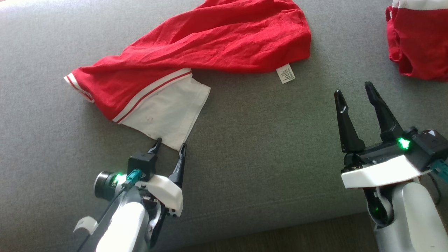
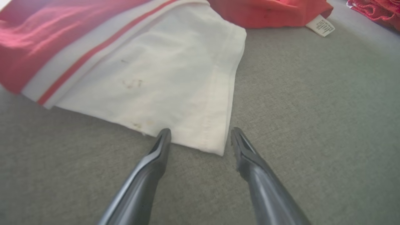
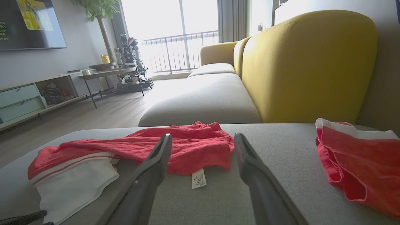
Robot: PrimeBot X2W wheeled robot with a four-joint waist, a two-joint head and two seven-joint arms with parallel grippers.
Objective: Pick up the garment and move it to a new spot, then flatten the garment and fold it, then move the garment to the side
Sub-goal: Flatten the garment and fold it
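The garment [image 1: 210, 45] is a red shirt with a white panel and red-and-white stripes, lying crumpled across the grey cushion [image 1: 262, 157]. Its white panel [image 2: 162, 78] points toward me, and a white care label [image 1: 285, 73] sticks out at its right edge. My left gripper [image 1: 170, 145] is open, its fingertips straddling the near corner of the white panel without closing on it [image 2: 200, 137]. My right gripper [image 1: 353, 89] is open above bare cushion, to the right of the garment [image 3: 187, 150], with nothing between its fingers [image 3: 203, 140].
A second red garment [image 1: 420, 38] with a white band lies at the far right of the cushion. A yellow sofa back [image 3: 309, 62] rises behind it. The cushion's front edge [image 1: 280, 224] runs close to my arms, with wooden floor below.
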